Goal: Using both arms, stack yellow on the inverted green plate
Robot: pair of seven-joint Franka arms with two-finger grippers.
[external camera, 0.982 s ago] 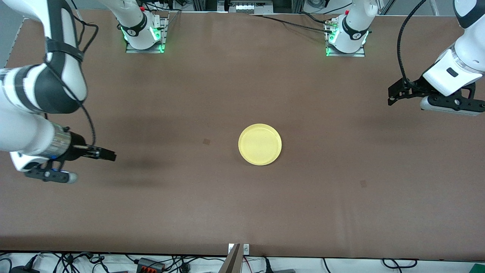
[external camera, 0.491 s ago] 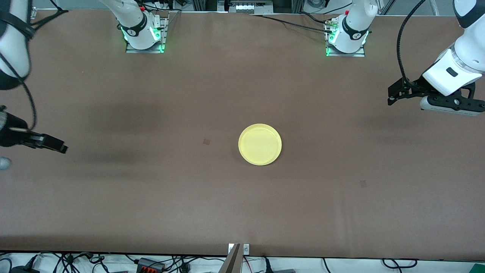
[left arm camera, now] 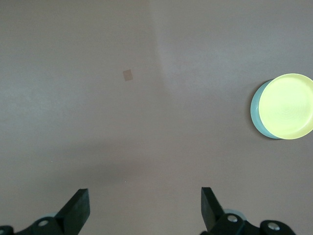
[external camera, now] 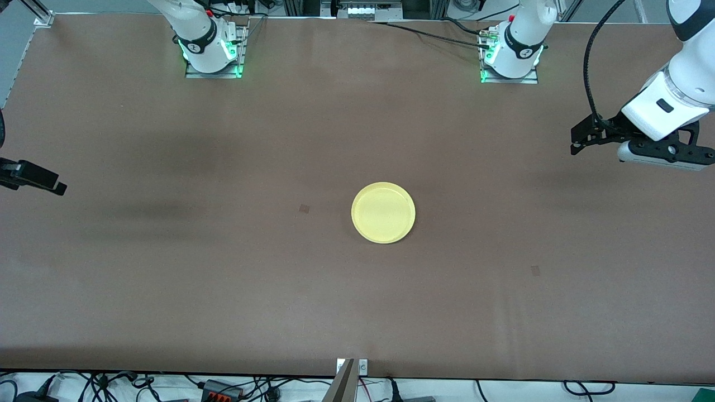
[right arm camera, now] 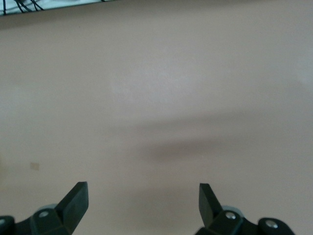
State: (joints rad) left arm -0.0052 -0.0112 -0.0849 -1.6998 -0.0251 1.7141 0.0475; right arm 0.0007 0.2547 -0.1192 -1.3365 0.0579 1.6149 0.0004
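right gripper (external camera: 53,186) withdrawn to table edge | yellow (external camera: 383,213) covers green plate (left arm camera: 256,113)

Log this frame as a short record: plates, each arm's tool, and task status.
yellow plate: mid-table, resting on the green plate
green plate: under the yellow, only an edge showing in the left wrist view
left tool: open, holding nothing, over the left arm's end of the table
right tool: open, holding nothing, at the right arm's end of the table
status: stack looks done
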